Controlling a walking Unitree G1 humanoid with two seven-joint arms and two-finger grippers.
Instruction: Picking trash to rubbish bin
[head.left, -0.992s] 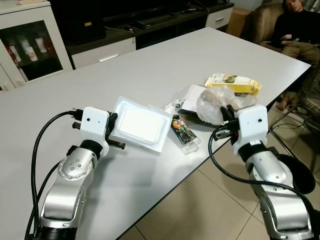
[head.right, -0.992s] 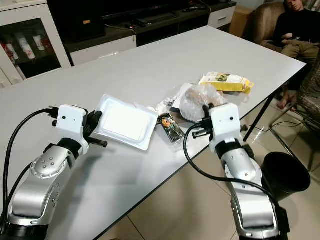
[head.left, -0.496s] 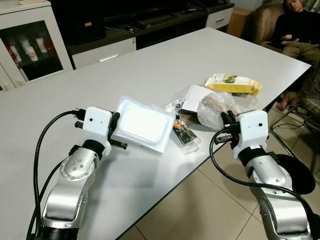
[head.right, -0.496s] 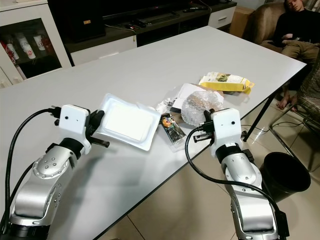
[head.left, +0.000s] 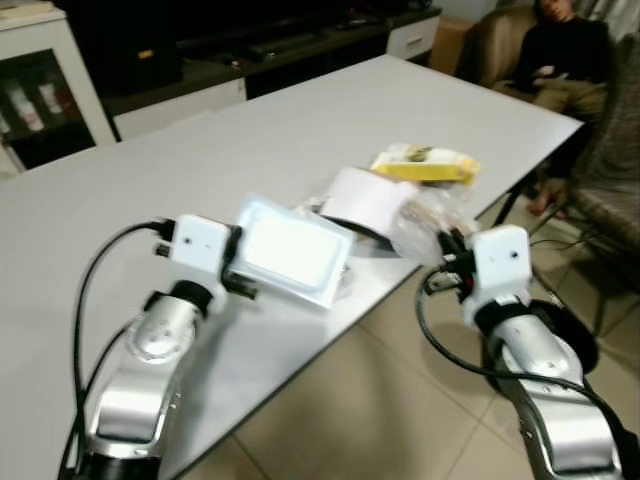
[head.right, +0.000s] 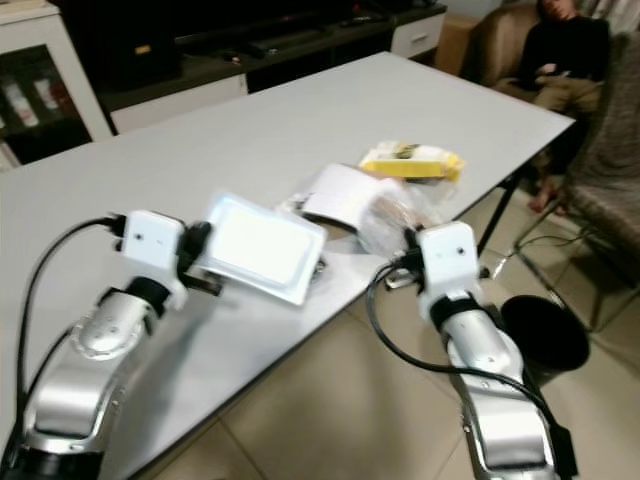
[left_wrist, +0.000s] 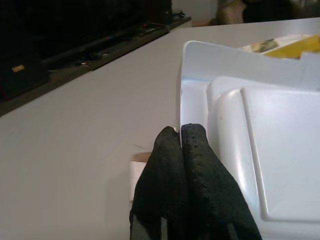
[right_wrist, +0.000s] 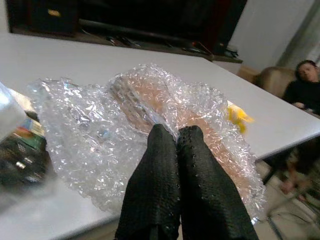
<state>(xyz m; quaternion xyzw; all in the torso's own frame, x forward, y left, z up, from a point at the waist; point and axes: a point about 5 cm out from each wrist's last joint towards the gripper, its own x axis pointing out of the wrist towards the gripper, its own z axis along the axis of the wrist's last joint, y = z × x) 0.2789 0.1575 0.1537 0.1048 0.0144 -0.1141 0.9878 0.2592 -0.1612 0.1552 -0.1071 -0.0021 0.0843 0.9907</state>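
Left gripper (left_wrist: 181, 131): pinching white tray (head.left: 291, 252), lifted over table (head.left: 150, 170). Right gripper (right_wrist: 176, 133): pinching bubble wrap (right_wrist: 100, 125) at near right edge. Bin (head.right: 545, 340): right floor. Nothing binned yet, apparently; yellow packet (head.left: 425, 163) remains.

I see the white plastic tray (head.left: 290, 252) tilted above the surface edge. The crumpled bubble wrap (right_wrist: 150, 135) is lifted too (yellow packet (head.left: 425, 163) lies flat behind). The black bin (head.right: 545, 340) stands on the floor.
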